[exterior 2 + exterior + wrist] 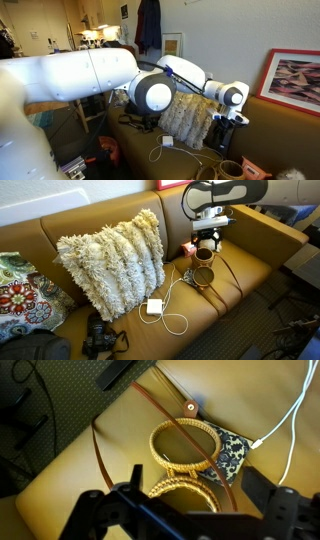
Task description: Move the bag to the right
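Observation:
The bag (204, 275) is small and brown, with two round cup-like parts and a thin dark strap. It lies on the sofa seat to the right of the shaggy pillow (115, 260). In the wrist view its two woven rings (186, 464) sit one behind the other, with the strap curving off to the left. My gripper (207, 235) hangs right above the bag, open. In the wrist view its fingers (198, 485) straddle the nearer ring without closing on it. In an exterior view the gripper (226, 140) is above the bag (231, 168).
A small dark-blue-and-white patterned square (232, 455) lies under the bag's edge. A white charger (154, 306) and its cable trail across the seat. A black camera (97, 338) and a patterned cushion (15, 295) lie to the left. The sofa armrest (270, 235) is on the right.

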{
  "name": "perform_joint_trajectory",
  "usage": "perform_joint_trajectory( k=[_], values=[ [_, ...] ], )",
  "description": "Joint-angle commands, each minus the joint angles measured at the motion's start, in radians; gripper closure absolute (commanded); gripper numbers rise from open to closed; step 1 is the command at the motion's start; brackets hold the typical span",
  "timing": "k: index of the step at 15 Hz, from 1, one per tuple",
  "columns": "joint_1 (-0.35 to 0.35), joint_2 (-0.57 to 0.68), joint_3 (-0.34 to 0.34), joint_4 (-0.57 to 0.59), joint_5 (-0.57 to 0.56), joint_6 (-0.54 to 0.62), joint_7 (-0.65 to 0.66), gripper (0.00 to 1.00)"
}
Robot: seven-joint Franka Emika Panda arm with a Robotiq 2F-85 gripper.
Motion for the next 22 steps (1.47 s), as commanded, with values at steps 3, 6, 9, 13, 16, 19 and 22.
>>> perform_joint_trajectory(
  k=[3, 6, 9, 13, 16, 19, 22],
  values=[
    [0.004, -0.001, 0.001, 0.107, -0.001, -0.046, 0.061, 0.0],
    [0.001, -0.002, 0.011, 0.159, 0.002, -0.105, 0.062, 0.0],
    [0.003, -0.002, 0.01, 0.164, -0.008, -0.105, 0.06, 0.0],
    [0.017, -0.001, 0.008, 0.131, -0.013, -0.049, 0.06, 0.0],
    [0.062, 0.005, -0.024, -0.02, -0.043, 0.041, 0.117, 0.0],
    [0.094, 0.02, -0.039, -0.153, -0.087, 0.061, 0.198, 0.0],
    [0.103, 0.04, -0.042, -0.228, -0.099, 0.034, 0.237, 0.0]
  ],
)
